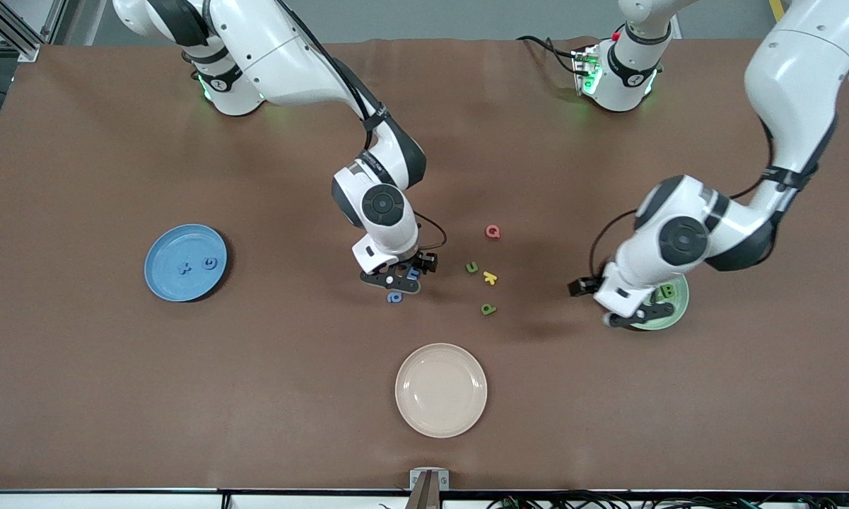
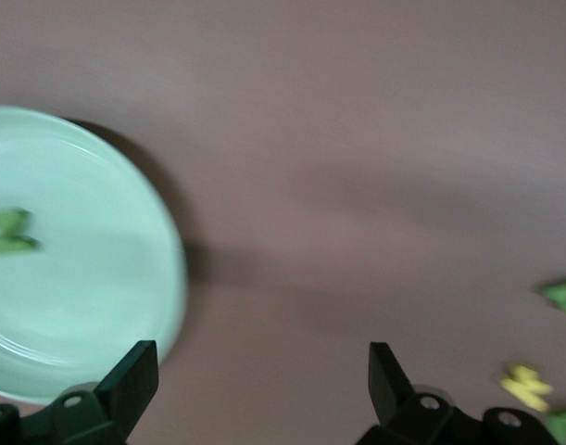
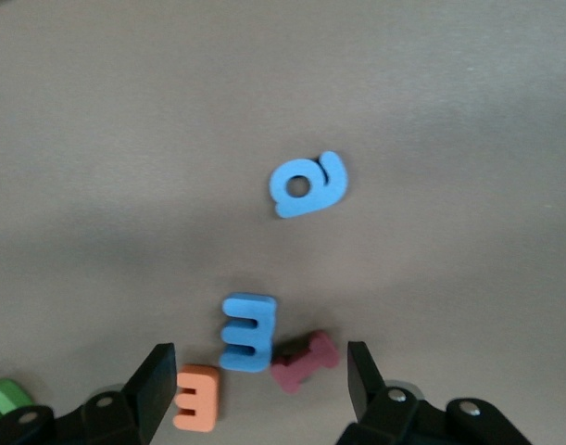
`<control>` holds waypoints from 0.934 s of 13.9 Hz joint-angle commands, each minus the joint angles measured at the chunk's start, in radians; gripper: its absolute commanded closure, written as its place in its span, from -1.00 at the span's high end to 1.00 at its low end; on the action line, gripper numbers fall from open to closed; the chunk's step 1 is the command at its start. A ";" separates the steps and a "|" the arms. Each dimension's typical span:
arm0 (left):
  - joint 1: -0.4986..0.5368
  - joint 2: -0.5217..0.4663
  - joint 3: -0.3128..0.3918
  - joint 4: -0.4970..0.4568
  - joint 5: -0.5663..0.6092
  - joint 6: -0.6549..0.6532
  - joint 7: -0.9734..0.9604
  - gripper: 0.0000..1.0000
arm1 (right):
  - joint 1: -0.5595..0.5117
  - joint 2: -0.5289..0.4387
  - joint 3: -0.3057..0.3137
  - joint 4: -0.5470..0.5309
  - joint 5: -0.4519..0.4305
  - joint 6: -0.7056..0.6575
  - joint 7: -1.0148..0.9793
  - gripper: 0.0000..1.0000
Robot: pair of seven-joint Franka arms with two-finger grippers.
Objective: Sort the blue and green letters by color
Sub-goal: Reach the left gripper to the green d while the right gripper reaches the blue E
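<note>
Right gripper (image 1: pixel 396 281) down low over a small clutter of letters mid-table, fingers (image 3: pixel 157 380) spread wide, pinching nothing. Between them, untouched: blue m (image 3: pixel 248 332), with an orange letter (image 3: pixel 197 397) and a dark red letter (image 3: pixel 306 362) just beside it. Blue a (image 1: pixel 394 297) loose on the table, a little nearer the front camera.

Left gripper (image 1: pixel 640 314) over the edge of the green plate (image 1: pixel 681 305) at the left arm's end, fingers (image 2: pixel 134 371) wide apart and empty. On that plate, green B (image 1: pixel 668 290).

Blue plate (image 1: pixel 157 247) toward the right arm's end, carrying blue x (image 1: pixel 183 268) and blue G (image 1: pixel 212 264).

Loose between the two grippers: green u (image 1: pixel 471 267), green p (image 1: pixel 488 309), yellow k (image 1: pixel 490 278), red Q (image 1: pixel 493 231). Beige plate (image 1: pixel 410 367) nearest the front camera.
</note>
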 commanded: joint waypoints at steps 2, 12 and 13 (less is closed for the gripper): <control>-0.182 0.036 0.043 0.075 0.019 -0.012 -0.140 1.00 | 0.017 0.072 -0.015 0.102 0.000 -0.008 0.034 0.61; -0.449 0.229 0.231 0.291 0.001 0.130 -0.373 0.63 | 0.018 0.129 -0.018 0.162 -0.017 0.001 0.054 0.43; -0.475 0.262 0.252 0.340 0.001 0.130 -0.397 0.51 | 0.018 0.129 -0.018 0.160 -0.020 -0.001 0.054 0.42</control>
